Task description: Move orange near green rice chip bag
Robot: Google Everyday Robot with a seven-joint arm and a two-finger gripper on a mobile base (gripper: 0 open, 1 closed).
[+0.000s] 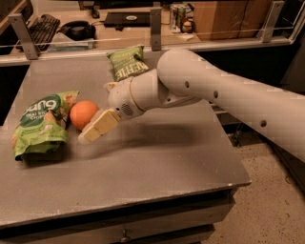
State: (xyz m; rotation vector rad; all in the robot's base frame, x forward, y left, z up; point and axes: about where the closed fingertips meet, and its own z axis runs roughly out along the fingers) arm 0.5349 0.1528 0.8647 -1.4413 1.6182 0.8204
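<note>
The orange (82, 113) rests on the grey table (157, 157), touching the right edge of the light green rice chip bag (40, 121), which lies flat at the left. My gripper (95, 112) is at the orange's right side. Its near finger (99, 127) slants down in front of the orange, and the far finger tip (109, 86) shows behind it. The jaws stand apart and the orange looks free between them. My white arm (219, 95) reaches in from the right.
A smaller dark olive-green bag (127, 62) lies at the back of the table, behind my wrist. Beyond a rail stand a desk with a keyboard (40, 26), headphones (76, 29) and a can (178, 12). The table's right edge drops to the floor (267, 190).
</note>
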